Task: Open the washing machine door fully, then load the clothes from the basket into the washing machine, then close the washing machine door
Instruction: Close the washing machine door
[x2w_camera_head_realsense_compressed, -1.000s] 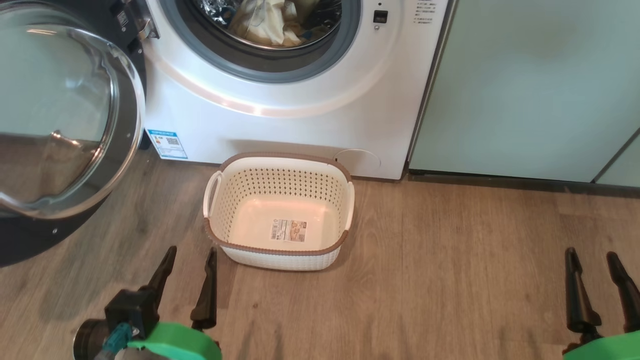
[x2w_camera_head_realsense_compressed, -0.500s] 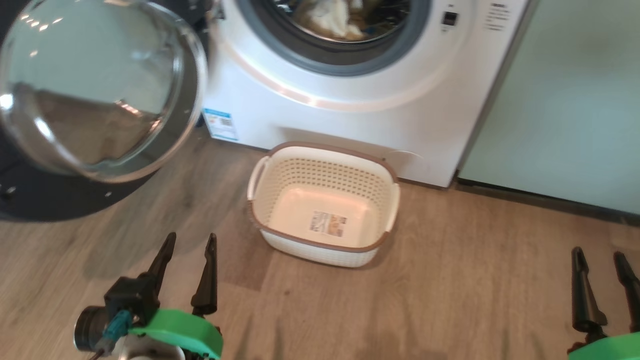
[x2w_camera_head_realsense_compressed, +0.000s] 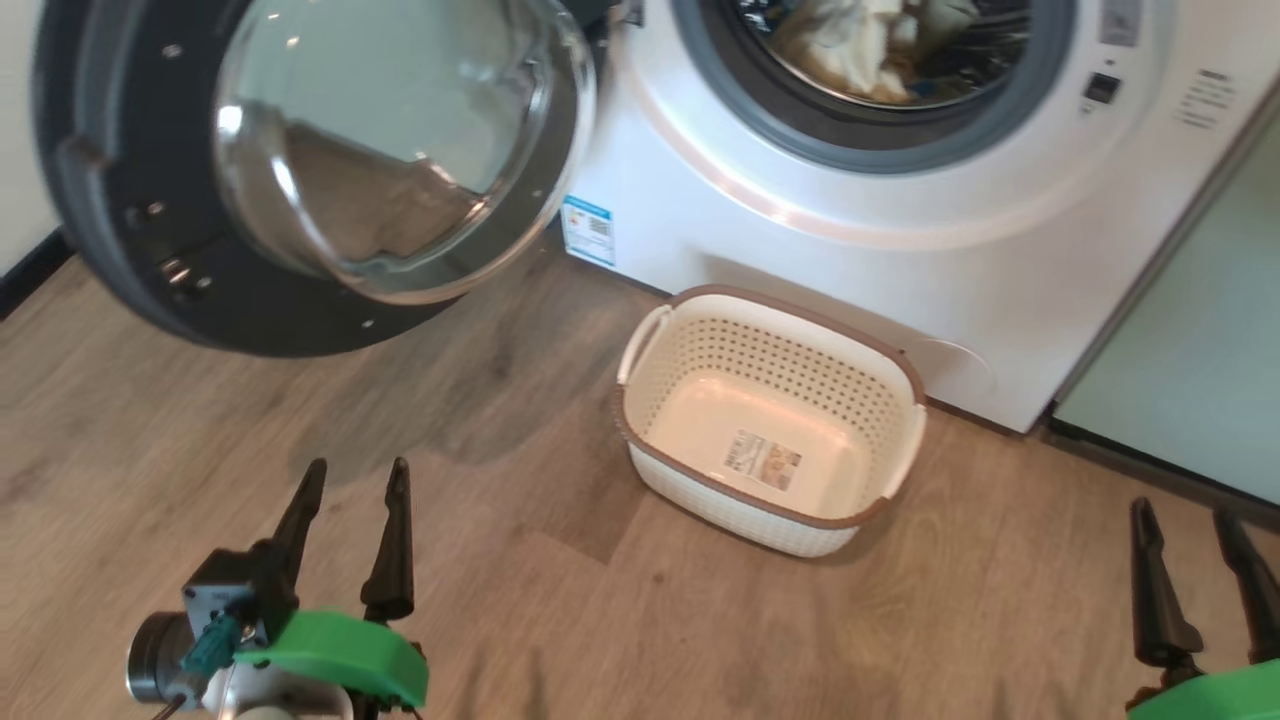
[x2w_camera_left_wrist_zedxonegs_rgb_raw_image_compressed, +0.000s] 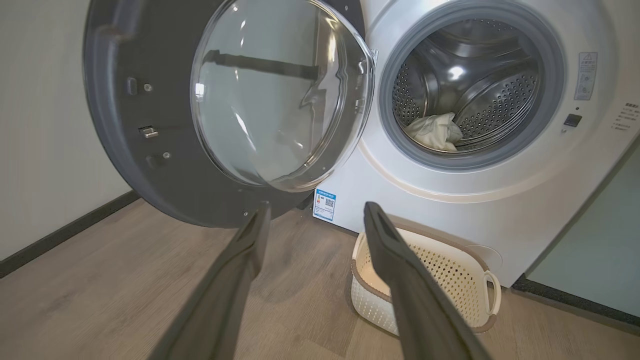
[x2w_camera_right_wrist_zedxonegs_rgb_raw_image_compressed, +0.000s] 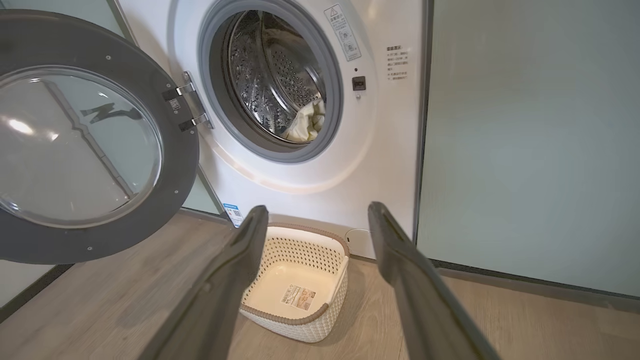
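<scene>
underfoot, wood-grain floor (x2w_camera_head_realsense_compressed: 560, 610), pale-green cabinet (x2w_camera_right_wrist_zedxonegs_rgb_raw_image_compressed: 525, 150)

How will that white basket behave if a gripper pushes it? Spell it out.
The basket is empty perforated plastic, so probably light. On the smooth floor it would likely slide, not tip, being low and wide. Its thin walls may flex.

My left gripper (x2w_camera_left_wrist_zedxonegs_rgb_raw_image_compressed: 316, 205) is spread wide, holding nothing. Past it the washing machine door (x2w_camera_left_wrist_zedxonegs_rgb_raw_image_compressed: 150, 165) hangs open, the clothes (x2w_camera_left_wrist_zedxonegs_rgb_raw_image_compressed: 435, 132) lie in the drum (x2w_camera_left_wrist_zedxonegs_rgb_raw_image_compressed: 480, 75), and the basket (x2w_camera_left_wrist_zedxonegs_rgb_raw_image_compressed: 450, 272) stands on the floor (x2w_camera_left_wrist_zedxonegs_rgb_raw_image_compressed: 100, 290) below.
</scene>
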